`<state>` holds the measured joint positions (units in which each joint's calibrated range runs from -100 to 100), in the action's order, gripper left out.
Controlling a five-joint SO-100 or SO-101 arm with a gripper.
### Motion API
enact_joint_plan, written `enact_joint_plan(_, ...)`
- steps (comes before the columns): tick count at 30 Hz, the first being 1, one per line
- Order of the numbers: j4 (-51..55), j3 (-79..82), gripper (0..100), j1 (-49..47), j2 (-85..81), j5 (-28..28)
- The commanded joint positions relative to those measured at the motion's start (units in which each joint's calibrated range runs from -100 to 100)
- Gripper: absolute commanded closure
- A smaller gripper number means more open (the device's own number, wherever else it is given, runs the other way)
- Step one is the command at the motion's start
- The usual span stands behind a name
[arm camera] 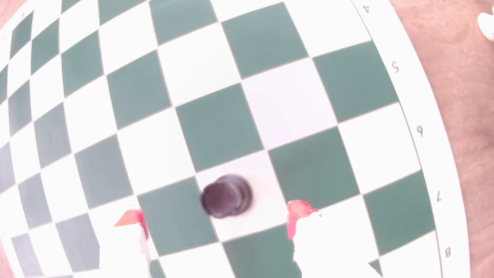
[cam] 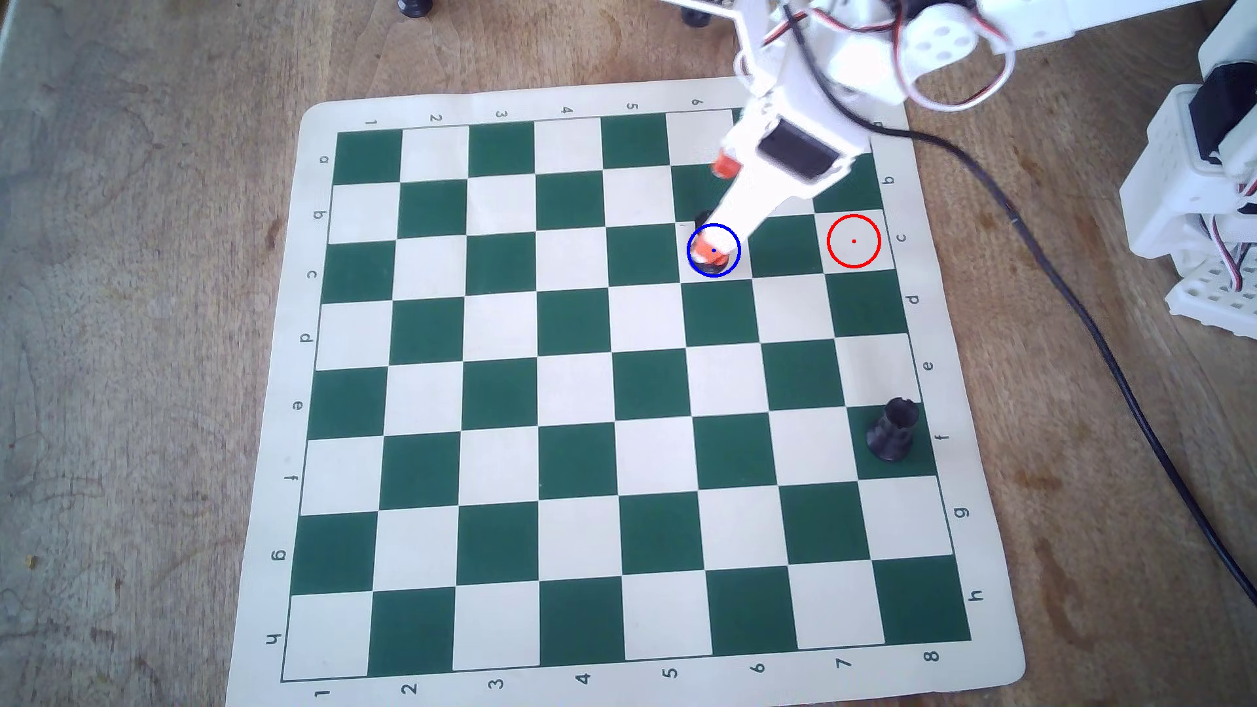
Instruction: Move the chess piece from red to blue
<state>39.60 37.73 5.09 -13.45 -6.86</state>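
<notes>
The chess piece (arm camera: 226,197) stands upright on a white square, leaning neither way, in the gap between my orange fingertips (arm camera: 298,209). My gripper (arm camera: 215,212) is open and its fingers do not touch the piece. In the overhead view the gripper (cam: 717,204) hangs over the blue circle (cam: 688,251), and the piece's dark top and base (cam: 713,270) show around one orange tip. The red circle (cam: 853,240) lies two squares to the right with nothing in it.
A stouter black castle-topped piece (cam: 892,429) stands near the board's right edge in row f. A black cable (cam: 1088,326) runs down the table right of the chessboard (cam: 476,680). White robot parts (cam: 1197,204) stand at the far right.
</notes>
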Motion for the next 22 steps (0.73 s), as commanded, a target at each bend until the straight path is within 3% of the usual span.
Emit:
enact_joint_plan(1, 8.4, 0.0, 74, -0.9, -13.2, 0.4)
enact_joint_plan(7, 20.3, 1.1, 75, -3.3, -25.3, 0.5)
enact_joint_plan(14, 21.8, 14.7, 79, -6.1, -39.8, 1.0)
enact_joint_plan(17, 15.2, 21.7, 93, -6.8, -46.7, -0.1)
enact_joint_plan(18, 5.2, 28.3, 100, -5.4, -51.5, -1.7)
enact_joint_plan(22, -8.3, 35.2, 100, -4.0, -53.5, -2.2)
